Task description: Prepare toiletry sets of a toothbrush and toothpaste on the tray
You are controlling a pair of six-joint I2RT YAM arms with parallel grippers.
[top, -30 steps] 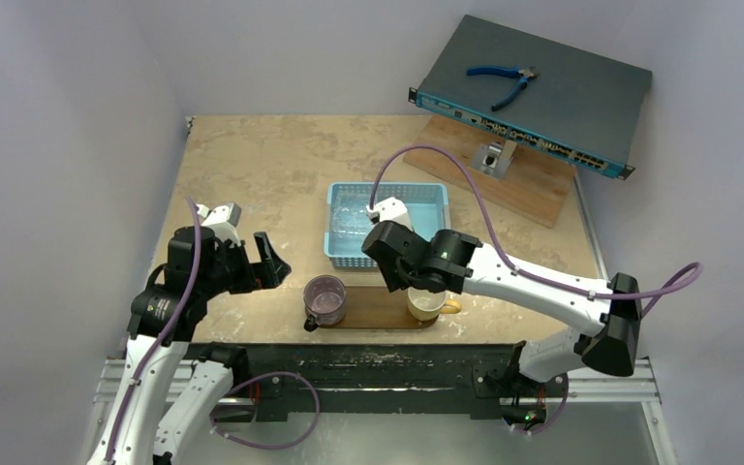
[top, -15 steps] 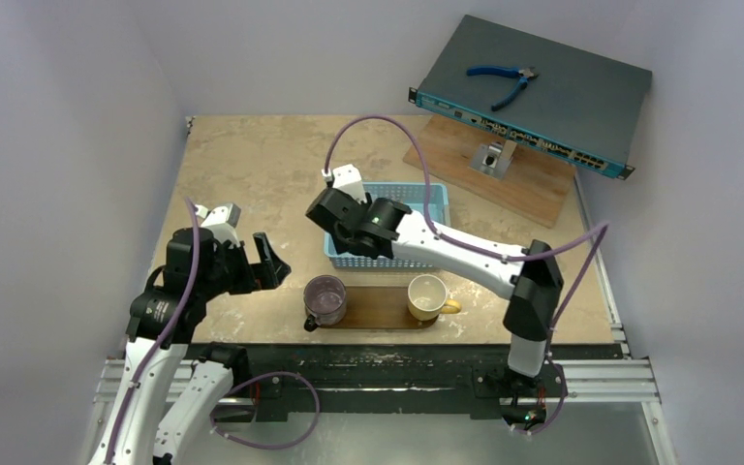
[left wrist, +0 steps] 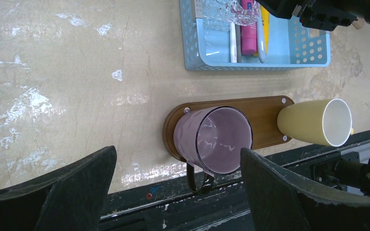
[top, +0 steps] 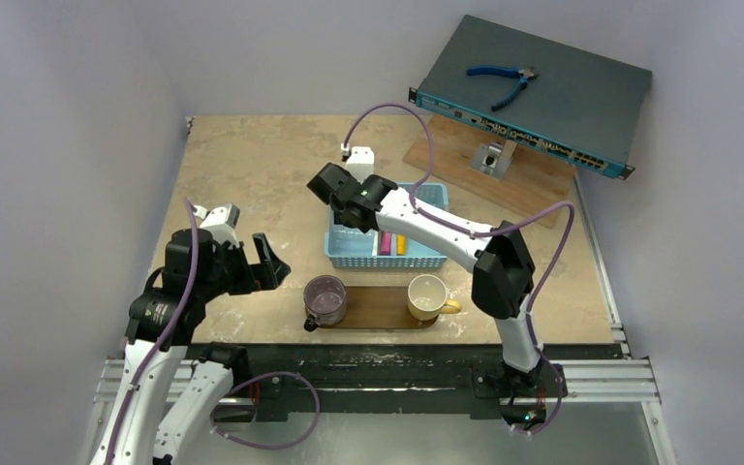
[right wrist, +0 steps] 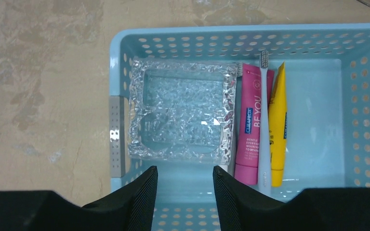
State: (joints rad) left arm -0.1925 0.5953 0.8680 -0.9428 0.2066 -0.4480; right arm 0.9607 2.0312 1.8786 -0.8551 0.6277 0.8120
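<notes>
The pink tube (right wrist: pixel 250 130) and the yellow tube (right wrist: pixel 278 126) lie side by side in the light-blue mesh basket (right wrist: pixel 118 72), with a pale toothbrush (right wrist: pixel 265 120) on top between them. My right gripper (right wrist: pixel 184 180) is open and empty, hovering over the basket's left part, near a crinkled clear plastic pack (right wrist: pixel 180 115). From above, the right gripper (top: pixel 347 205) is over the basket (top: pixel 417 260). The dark oval tray (top: pixel 378 308) holds a purple cup (top: pixel 325 298) and a cream cup (top: pixel 427 295). My left gripper (top: pixel 252 262) is open and empty, left of the tray (left wrist: pixel 265 120).
A grey network switch (top: pixel 542 92) with blue pliers (top: pixel 504 79) rests on a lighter wooden board (top: pixel 523 189) at the back right. The right arm's purple cable (top: pixel 417 126) arcs over the basket. Walls stand close on both sides.
My right arm has swung from above the cream cup to the far left of the basket, uncovering the tubes. The left arm has not moved.
</notes>
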